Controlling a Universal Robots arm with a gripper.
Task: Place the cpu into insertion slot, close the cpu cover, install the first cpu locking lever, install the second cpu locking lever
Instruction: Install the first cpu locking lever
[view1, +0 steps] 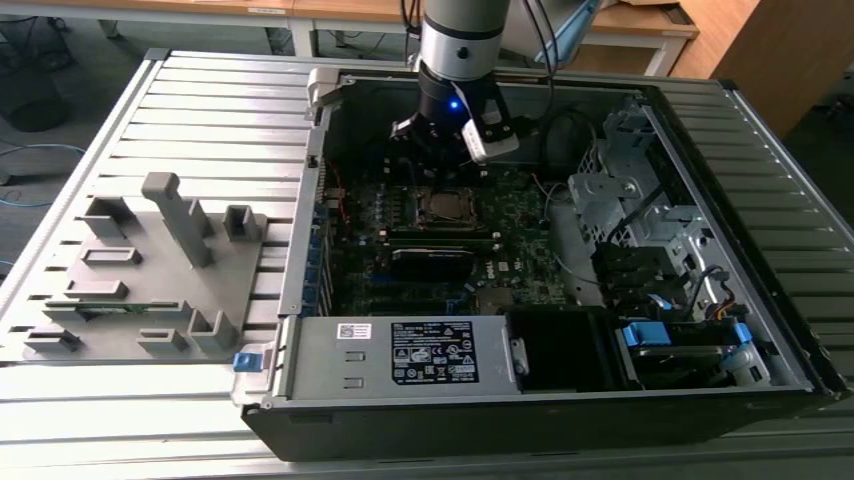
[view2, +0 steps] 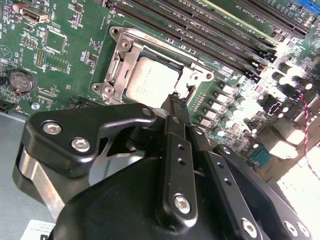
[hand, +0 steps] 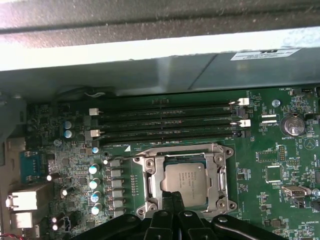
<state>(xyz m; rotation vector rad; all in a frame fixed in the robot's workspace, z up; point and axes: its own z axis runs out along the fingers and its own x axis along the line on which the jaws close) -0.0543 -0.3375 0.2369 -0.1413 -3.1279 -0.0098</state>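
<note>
The cpu (hand: 184, 181) (view2: 150, 81) lies flat in the insertion slot (view1: 445, 205) on the green circuit board, silver top up. The cpu cover (hand: 150, 177) (view2: 116, 65) lies down around it, and the chip shows through the cover's window. My gripper (hand: 173, 196) (view2: 175, 102) hangs just over the socket's edge, beside the cpu. Its two thin black fingers are pressed together, with nothing visible between them. In the exterior view the gripper (view1: 447, 168) stands straight above the socket inside the open computer case.
Long black memory slots (hand: 165, 122) run beside the socket, towards the case wall (hand: 150, 55). A coin battery (hand: 292, 125) sits nearby. A grey fixture plate (view1: 147, 270) lies at the exterior view's left. A power supply (view1: 414, 355) and drive cage (view1: 627, 200) crowd the case.
</note>
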